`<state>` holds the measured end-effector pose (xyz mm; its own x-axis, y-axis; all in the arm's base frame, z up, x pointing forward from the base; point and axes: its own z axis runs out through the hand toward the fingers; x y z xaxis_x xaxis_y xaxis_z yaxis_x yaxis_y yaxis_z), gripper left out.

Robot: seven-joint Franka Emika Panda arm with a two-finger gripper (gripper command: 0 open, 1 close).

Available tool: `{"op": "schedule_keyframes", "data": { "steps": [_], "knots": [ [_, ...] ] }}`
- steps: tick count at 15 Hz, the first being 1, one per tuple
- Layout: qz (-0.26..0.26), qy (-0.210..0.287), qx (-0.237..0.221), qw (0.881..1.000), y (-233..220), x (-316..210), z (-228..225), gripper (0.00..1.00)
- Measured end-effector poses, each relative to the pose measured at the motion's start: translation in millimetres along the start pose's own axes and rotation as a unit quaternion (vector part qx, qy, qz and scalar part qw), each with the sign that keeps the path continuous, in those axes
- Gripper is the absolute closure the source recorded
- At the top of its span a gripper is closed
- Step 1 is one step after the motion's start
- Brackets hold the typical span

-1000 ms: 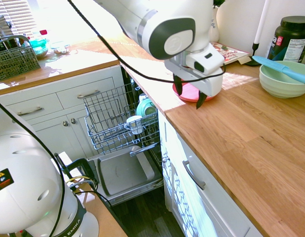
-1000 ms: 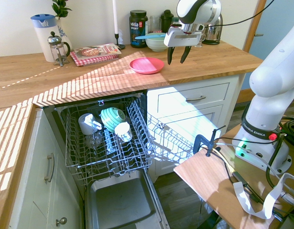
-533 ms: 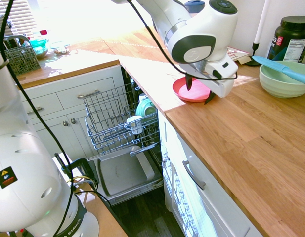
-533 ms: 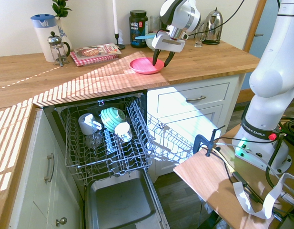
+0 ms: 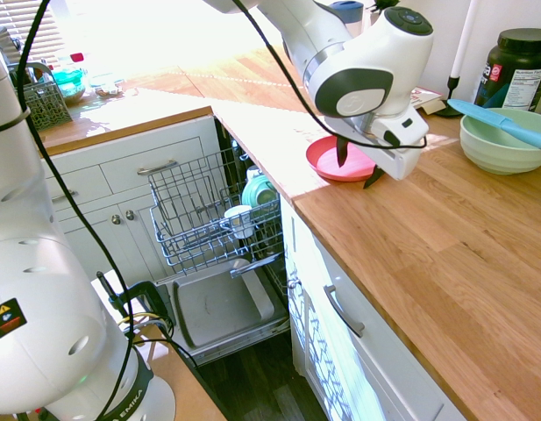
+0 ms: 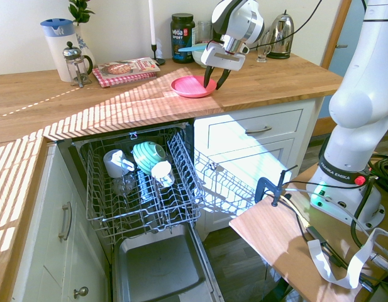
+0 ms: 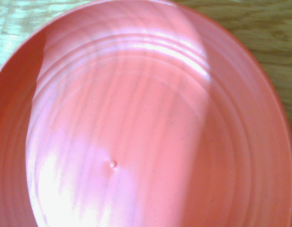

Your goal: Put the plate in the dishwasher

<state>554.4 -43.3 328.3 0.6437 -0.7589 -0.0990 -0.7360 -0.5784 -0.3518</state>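
The hand (image 6: 216, 87), fingers spread, points down at the near edge of the pink plate (image 6: 194, 87).

A plate (image 6: 192, 87) lies on the tabletop (image 6: 269, 82) behind the open dishwasher (image 6: 159, 264), whose pulled-out rack (image 6: 127, 207) holds 2 mugs (image 6: 116, 163) and a bowl (image 6: 148, 156), as seen in the second exterior view; a French press (image 6: 77, 65) stands left of the plate.

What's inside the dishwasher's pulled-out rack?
In the rack: a green striped bowl, a white mug, another white piece, and something clear like a glass. Whatever sits beneath them is hidden.
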Motion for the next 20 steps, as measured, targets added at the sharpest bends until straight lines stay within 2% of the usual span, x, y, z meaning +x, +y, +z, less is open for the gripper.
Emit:
{"op": "schedule_keyframes", "data": {
  "steps": [14,17,20],
  "knots": [
    [0.003,-0.008,0.003,1.000,-29.0,-14.7,13.7,1.00],
    [-0.051,0.023,-0.008,0.998,-62.3,-5.1,-13.6,1.00],
    [-0.151,0.061,-0.039,0.986,-144.2,-18.2,-84.1,1.00]
  ]
}}
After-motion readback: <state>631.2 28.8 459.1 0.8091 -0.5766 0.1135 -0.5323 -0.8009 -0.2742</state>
